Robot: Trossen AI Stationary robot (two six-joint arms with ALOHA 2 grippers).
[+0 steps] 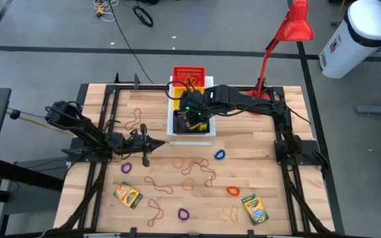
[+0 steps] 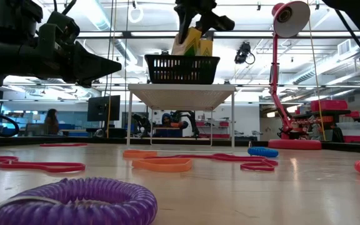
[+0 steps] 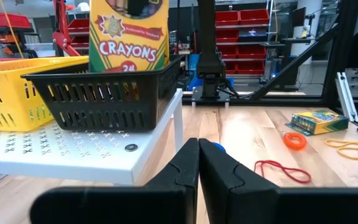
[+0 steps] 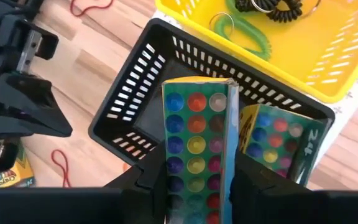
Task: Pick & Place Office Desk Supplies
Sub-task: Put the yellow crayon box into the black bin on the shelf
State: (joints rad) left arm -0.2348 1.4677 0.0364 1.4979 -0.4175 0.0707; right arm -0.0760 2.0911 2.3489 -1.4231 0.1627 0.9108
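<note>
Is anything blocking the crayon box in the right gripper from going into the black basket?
Nothing visible blocks it. The right gripper holds the crayon box over the black basket, whose dark floor shows open below. A second crayon box already stands in the basket right beside the held one, so room on that side looks tight.

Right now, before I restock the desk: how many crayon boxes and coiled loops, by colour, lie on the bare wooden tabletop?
Crayon boxes: 2
Purple coiled loops: 2
Blue coiled loop: 1
Orange coiled loop: 1
Total: 6
</note>
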